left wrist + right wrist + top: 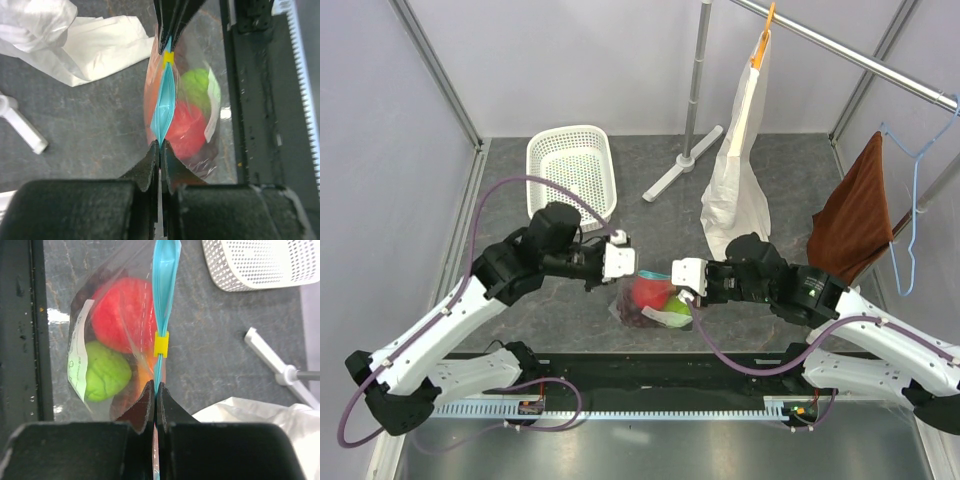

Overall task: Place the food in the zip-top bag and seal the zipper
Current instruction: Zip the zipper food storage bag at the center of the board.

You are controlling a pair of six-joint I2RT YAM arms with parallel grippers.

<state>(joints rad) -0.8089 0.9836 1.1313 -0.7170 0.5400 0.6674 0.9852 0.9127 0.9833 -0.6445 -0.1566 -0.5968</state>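
The clear zip-top bag (652, 302) hangs between my two grippers above the dark table. Inside it I see the red apple (122, 315) and the green round fruit (104, 376); an orange piece shows low behind them. The other fruits are hidden. My left gripper (160, 146) is shut on one end of the teal zipper (164, 107). My right gripper (154, 387) is shut on the other end of the zipper (165, 285). A small yellow slider (161, 344) sits on the strip close to my right fingertips. The strip bulges slightly apart between slider and left gripper.
A white laundry basket (570, 170) stands at the back left. A tall white paper bag (738, 180) hangs from a rack at the back, with its stand's foot (680, 170) on the table. A brown cloth (855, 215) hangs at the right. A black rail (25, 330) runs along the near edge.
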